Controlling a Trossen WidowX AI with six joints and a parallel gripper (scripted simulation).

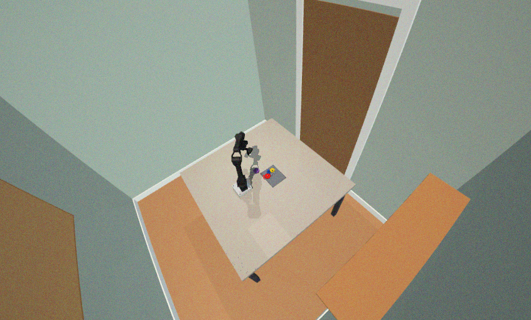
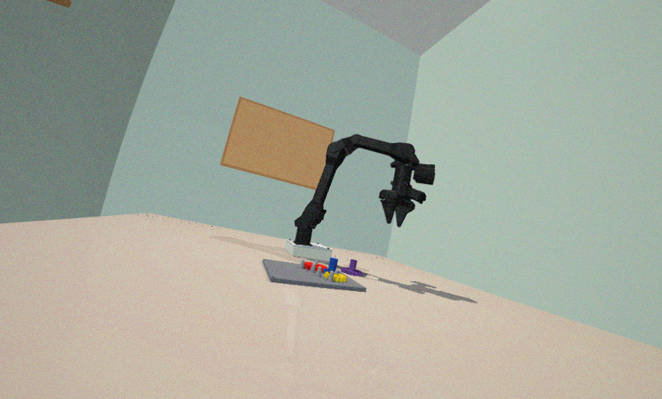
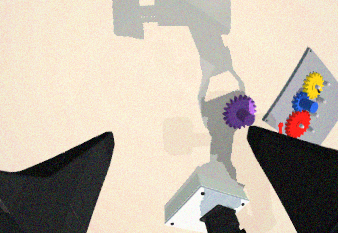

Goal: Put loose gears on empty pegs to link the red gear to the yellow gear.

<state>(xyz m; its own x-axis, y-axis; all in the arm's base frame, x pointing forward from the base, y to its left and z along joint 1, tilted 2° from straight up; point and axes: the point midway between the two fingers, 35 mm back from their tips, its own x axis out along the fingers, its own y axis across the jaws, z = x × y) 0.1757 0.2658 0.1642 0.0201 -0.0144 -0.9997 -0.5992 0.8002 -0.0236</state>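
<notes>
The grey board (image 1: 274,182) (image 2: 284,275) (image 3: 289,96) lies on the table. On it sit the red gear (image 1: 267,176) (image 3: 297,125) and the yellow gear (image 1: 272,170) (image 2: 337,277) (image 3: 313,85). A blue gear with a tall hub (image 2: 332,264) (image 3: 306,105) is on the board between them. In the wrist view its teeth appear close to both; whether it sits fully flat is too small to tell. A purple gear (image 1: 256,170) (image 2: 353,271) (image 3: 239,112) stands on the table beside the board, hub up. My gripper (image 2: 393,225) (image 3: 182,135) is open and empty, high above the table and away from the board.
Several grey pegs stand on the board beside the gears. The arm's white base (image 1: 241,191) (image 2: 307,249) (image 3: 192,203) is behind the purple gear in the exterior view. A small red arrow (image 3: 280,128) is beside the red gear. The arm's shadow falls across the table and the purple gear.
</notes>
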